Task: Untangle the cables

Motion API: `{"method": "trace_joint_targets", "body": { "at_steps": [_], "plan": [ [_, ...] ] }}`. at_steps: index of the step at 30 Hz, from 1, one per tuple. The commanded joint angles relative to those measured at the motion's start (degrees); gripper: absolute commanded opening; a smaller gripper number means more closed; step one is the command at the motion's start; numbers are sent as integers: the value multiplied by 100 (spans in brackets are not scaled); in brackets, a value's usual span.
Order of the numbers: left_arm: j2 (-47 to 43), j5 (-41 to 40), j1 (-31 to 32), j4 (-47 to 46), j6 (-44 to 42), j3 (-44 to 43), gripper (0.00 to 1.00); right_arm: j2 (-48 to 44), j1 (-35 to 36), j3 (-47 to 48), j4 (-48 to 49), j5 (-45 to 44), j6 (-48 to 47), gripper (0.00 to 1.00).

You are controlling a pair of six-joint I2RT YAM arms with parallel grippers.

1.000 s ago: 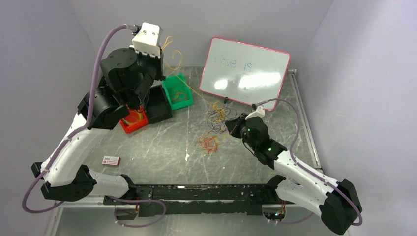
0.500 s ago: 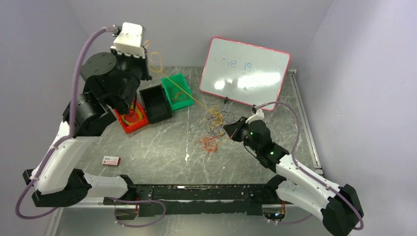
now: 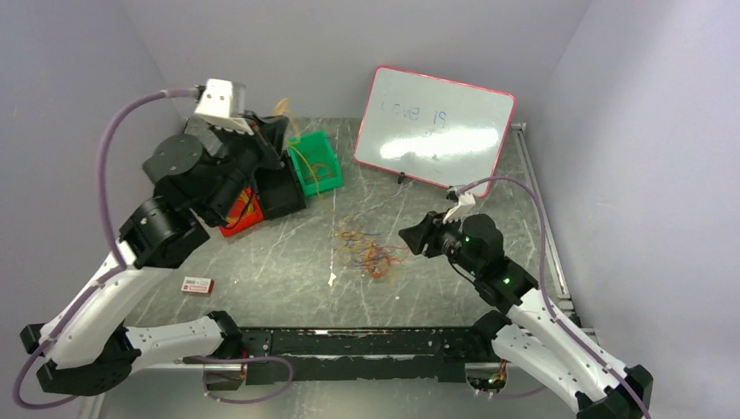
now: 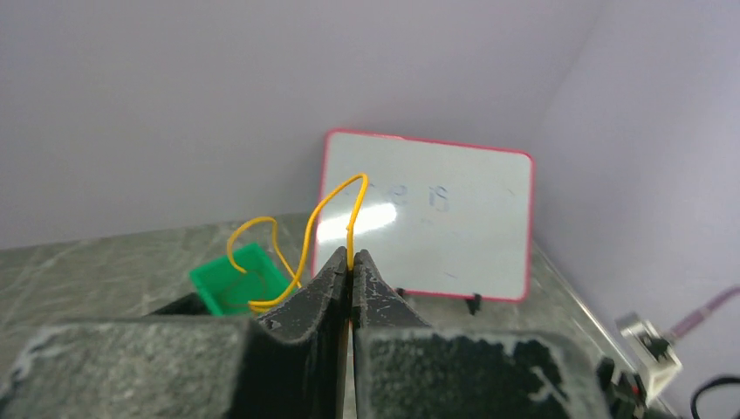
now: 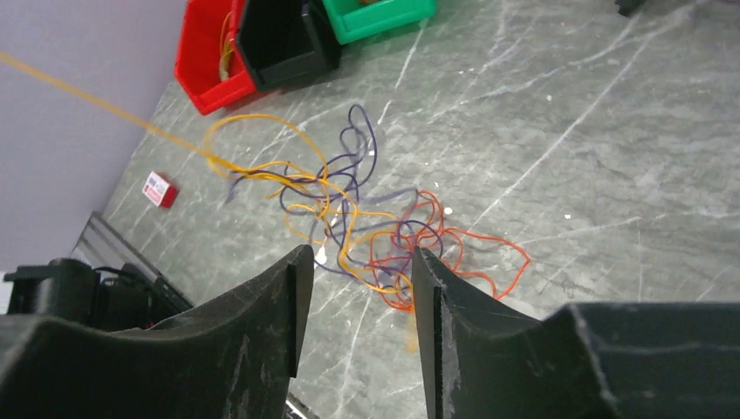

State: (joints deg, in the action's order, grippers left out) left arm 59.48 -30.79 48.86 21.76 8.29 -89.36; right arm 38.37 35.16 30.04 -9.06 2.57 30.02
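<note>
We saw the left gripper (image 4: 351,258) pinched shut on a yellow cable (image 4: 352,229). It was raised over the green bin (image 3: 319,162) near the far left corner of the worktop (image 3: 288,253). Since a second before, that arm had shifted slightly toward the near edge. The right gripper (image 5: 359,258), shut at the tangle a second earlier, had its jaws apart and gripped nothing. It had drawn back just right of the cables (image 3: 371,251). The orange, yellow and dark tangle lay mid-worktop, shifted away from the whiteboard (image 3: 436,127) toward the near edge. One yellow strand ran taut from it toward the far left.
</note>
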Motion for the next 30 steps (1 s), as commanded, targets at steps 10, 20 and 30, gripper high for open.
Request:
{"method": "trace_joint_targets", "body": {
  "at_steps": [10,20,30],
  "plan": [
    [85,2175,-35,-1053,972,1440,7,416,-33,368,352,1197,-504,64],
    [228,1995,-35,-1066,940,1163,7,1571,759,-161,2813,1365,-612,72],
    [336,1917,-35,-1230,860,915,7,3138,1509,393,3744,771,-452,70]
  ]
}}
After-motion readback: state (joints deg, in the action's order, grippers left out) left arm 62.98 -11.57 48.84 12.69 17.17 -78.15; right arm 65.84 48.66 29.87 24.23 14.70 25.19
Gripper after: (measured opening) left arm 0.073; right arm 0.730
